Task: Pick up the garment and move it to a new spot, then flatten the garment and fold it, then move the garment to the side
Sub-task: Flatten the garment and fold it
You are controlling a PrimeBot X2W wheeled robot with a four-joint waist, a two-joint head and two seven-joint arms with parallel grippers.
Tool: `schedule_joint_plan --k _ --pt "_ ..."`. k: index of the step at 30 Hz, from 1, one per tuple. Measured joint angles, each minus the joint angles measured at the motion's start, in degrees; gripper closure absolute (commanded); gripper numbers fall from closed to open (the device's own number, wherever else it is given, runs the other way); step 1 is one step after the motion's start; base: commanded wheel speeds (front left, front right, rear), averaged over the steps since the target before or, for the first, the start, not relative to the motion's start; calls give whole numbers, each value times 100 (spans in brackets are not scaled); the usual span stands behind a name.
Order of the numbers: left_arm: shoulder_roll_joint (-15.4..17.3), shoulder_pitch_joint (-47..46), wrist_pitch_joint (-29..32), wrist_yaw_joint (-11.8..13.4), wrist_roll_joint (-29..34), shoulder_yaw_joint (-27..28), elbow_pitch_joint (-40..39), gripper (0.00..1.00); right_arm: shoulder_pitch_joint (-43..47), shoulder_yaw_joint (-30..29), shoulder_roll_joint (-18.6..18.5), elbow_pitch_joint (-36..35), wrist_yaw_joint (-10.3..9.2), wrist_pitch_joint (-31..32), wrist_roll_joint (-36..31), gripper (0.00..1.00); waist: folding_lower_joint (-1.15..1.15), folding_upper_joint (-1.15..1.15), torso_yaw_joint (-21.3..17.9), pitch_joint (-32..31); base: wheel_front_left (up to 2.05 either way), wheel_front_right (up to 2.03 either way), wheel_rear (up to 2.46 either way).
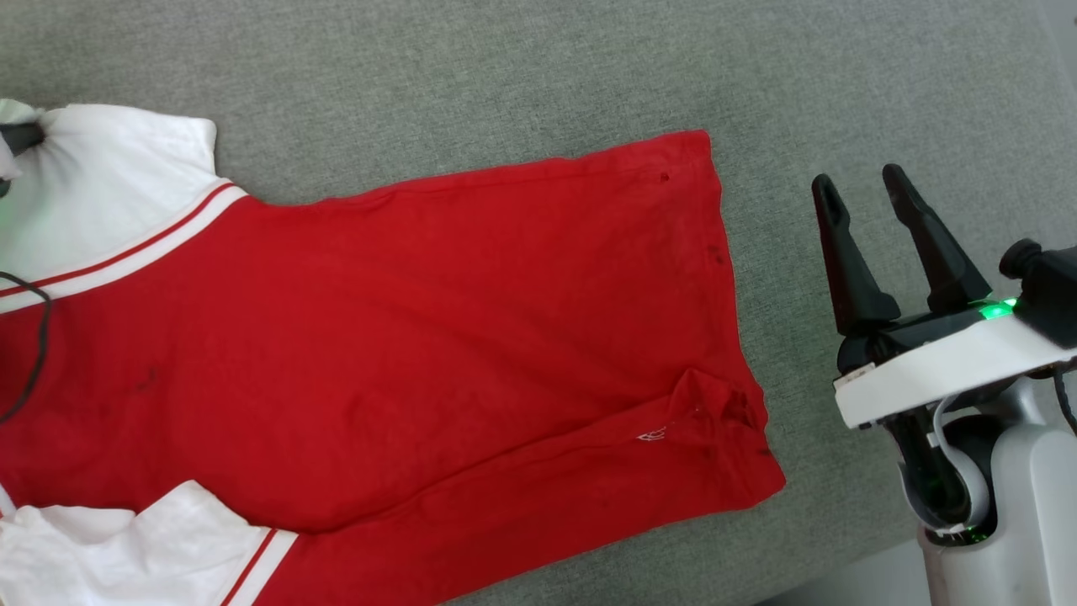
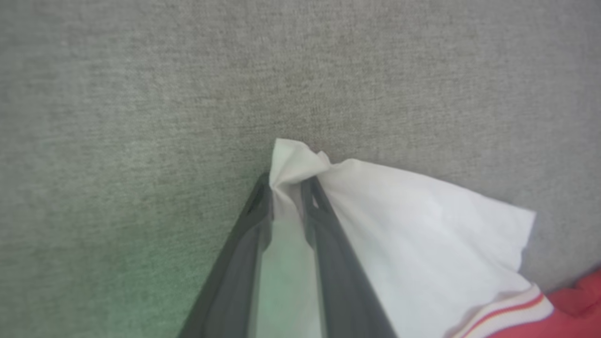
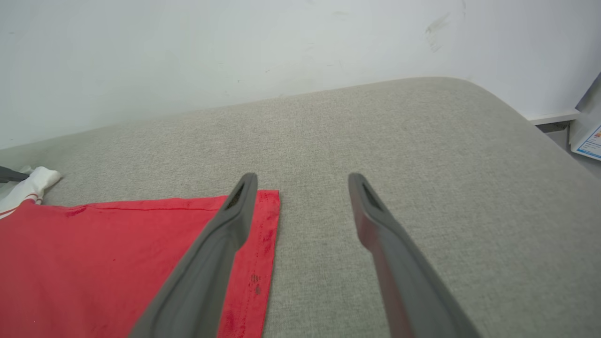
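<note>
Garment (image 1: 421,337) lies nearly flat, unfolded, across the frame's left and centre on the cushion (image 1: 505,67); left gripper (image 2: 287,188) has fingers clamped on its upper-left sleeve (image 2: 422,211), right gripper (image 1: 858,177) has fingers apart at right; folding and moving aside likely remain.

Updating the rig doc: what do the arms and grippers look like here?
Right gripper: two long, tapered dark-grey fingers on a black base, white wrist housing with a green light, pale grey forearm, looped white cable. Left gripper: same dark fingers, green-tinged.
</note>
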Motion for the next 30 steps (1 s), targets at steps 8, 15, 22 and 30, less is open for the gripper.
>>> schedule_joint_plan --k 8,15,22,30 --pt "-364 154 -569 -160 46 -103 89 100 -303 -147 -245 632 0 716 437 0 0 0 219 -285 0 0 0" --pt "-735 155 -1162 -426 230 -333 -113 100 -903 -247 -733 1736 -1 2170 888 0 0 0 680 -631 0 0 0" --pt "-965 58 -1486 -608 336 -476 -506 100 -1625 -103 -904 2493 0 3184 950 0 0 0 1246 -797 0 0 0" --pt "-1072 1 -1629 -646 366 -556 -857 100 -2409 -1 -931 3452 0 3911 835 0 0 0 1636 -614 0 0 0"
